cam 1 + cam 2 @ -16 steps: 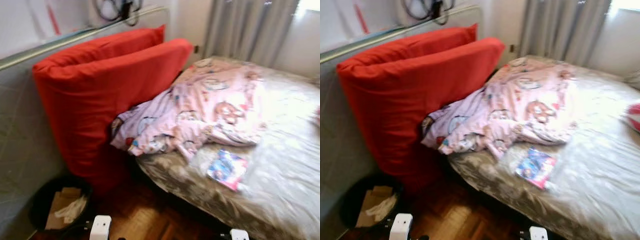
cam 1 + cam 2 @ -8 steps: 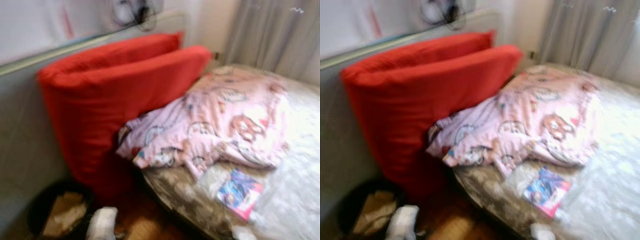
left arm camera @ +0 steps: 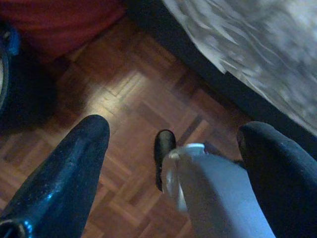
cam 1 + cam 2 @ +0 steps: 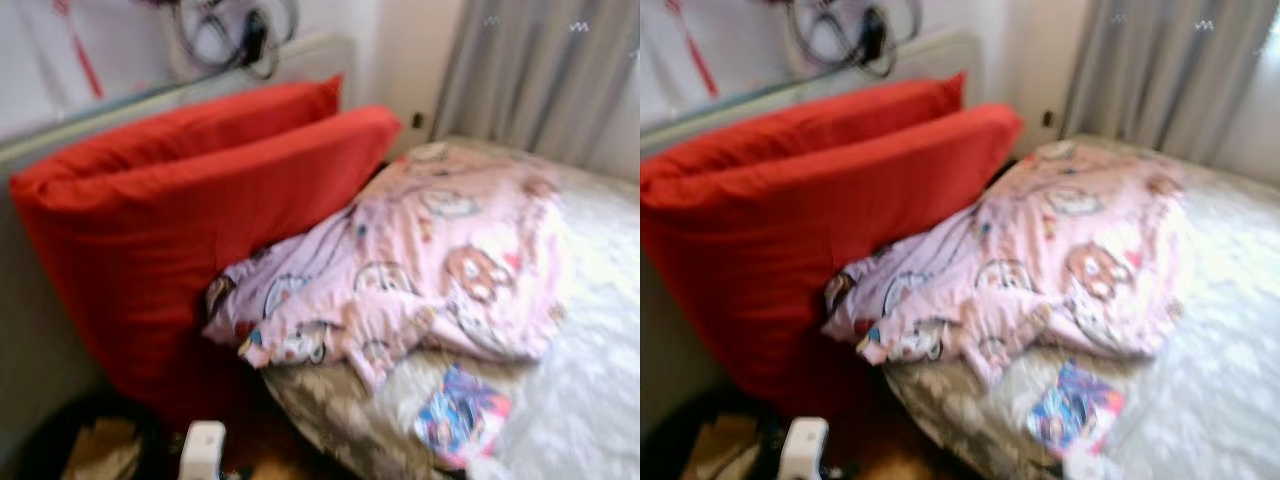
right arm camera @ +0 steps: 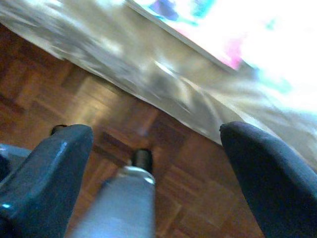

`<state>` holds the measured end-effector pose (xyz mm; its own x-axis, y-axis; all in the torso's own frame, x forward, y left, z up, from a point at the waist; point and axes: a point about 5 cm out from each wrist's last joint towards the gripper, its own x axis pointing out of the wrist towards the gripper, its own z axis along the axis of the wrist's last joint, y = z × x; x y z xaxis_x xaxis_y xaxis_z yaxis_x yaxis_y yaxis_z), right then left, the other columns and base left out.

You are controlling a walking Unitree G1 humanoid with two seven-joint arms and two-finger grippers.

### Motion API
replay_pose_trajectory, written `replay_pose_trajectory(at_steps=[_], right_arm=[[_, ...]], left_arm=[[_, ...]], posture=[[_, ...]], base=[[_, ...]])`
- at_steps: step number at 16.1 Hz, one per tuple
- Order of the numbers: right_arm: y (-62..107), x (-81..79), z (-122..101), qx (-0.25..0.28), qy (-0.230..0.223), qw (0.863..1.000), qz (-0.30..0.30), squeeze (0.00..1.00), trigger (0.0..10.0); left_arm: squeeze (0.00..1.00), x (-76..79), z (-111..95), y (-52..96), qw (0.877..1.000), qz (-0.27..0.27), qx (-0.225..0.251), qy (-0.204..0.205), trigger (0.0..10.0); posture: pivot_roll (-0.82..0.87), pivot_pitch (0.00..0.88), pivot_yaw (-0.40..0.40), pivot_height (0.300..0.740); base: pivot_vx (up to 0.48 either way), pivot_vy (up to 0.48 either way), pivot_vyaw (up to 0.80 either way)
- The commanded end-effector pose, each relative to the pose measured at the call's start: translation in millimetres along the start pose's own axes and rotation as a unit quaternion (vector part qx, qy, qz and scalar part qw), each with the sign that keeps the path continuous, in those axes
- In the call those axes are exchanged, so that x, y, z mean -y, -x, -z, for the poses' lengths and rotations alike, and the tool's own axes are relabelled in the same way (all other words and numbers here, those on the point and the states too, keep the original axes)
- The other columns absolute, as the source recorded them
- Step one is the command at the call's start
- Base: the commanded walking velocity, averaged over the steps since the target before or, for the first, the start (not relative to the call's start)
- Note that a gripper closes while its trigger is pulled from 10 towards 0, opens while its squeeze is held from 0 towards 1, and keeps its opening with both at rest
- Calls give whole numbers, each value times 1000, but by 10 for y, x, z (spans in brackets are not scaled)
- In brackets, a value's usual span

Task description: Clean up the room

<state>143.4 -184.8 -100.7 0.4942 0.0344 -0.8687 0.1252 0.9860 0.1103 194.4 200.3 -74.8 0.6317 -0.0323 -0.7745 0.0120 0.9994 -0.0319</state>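
Blanket (image 4: 430, 260): pink, crumpled on bed (image 4: 590, 400), against red cushions (image 4: 190, 220).
Booklet (image 4: 462, 415): near bed's edge.
Left gripper (image 3: 173, 163): fingers spread, above parquet floor (image 3: 133, 99).
Right gripper (image 5: 156, 168): fingers spread, empty.

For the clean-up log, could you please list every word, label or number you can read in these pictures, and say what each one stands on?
None can be read.
Booklet on the bed: bright blue and pink cover, print too blurred to read.
Pink blanket: cartoon pictures, no readable words.
Red cushions: plain, no label showing.
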Motion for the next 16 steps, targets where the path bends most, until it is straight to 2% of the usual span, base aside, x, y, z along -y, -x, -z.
replay_pose_trajectory(at_steps=[1,3,5,6,7,8,9,10,13,16], right_arm=[[10,40,14,4,-12,1000,9,0,10000],[11,43,12,5,-12,1000,10,0,10000],[13,37,-32,36,-28,999,9,0,10000],[21,33,-91,70,-35,997,6,0,10000],[35,28,-157,109,-37,993,-1,0,10000],[23,-47,-389,159,-37,986,-16,0,10000],[43,-287,-1026,264,-13,963,-52,0,10000],[106,-362,-1297,320,-4,944,-75,0,10000],[187,-438,-1488,376,9,922,-88,0,10000],[255,-491,-1525,415,1,906,-86,0,10000]], left_arm=[[0,13,-130,-23,1000,0,25,13,10000],[0,30,-285,-45,999,4,52,9,10000],[0,8,-440,-50,996,-7,88,8,10000],[0,-11,-590,-42,992,-14,128,8,10000],[0,-34,-823,-10,981,-13,194,21,10000],[0,-35,-982,28,970,-11,241,21,10000],[0,-33,-1086,65,961,-11,275,21,10000],[0,-15,-1151,99,953,-7,302,17,10000],[0,11,-1191,160,943,3,333,-8,10000],[0,-58,-1207,238,933,-10,360,0,10000]], posture=[[84,27,-24,740],[86,32,-25,740],[74,33,-21,740],[70,38,-19,740],[61,39,-20,740],[61,43,-24,740],[58,44,-26,740],[55,48,-27,740],[40,61,-31,740],[41,71,-36,740]], base=[[0,0,0],[0,0,0],[0,0,0],[0,0,0],[0,0,0],[0,0,0],[0,0,0],[0,0,0],[0,0,0],[0,0,0]])
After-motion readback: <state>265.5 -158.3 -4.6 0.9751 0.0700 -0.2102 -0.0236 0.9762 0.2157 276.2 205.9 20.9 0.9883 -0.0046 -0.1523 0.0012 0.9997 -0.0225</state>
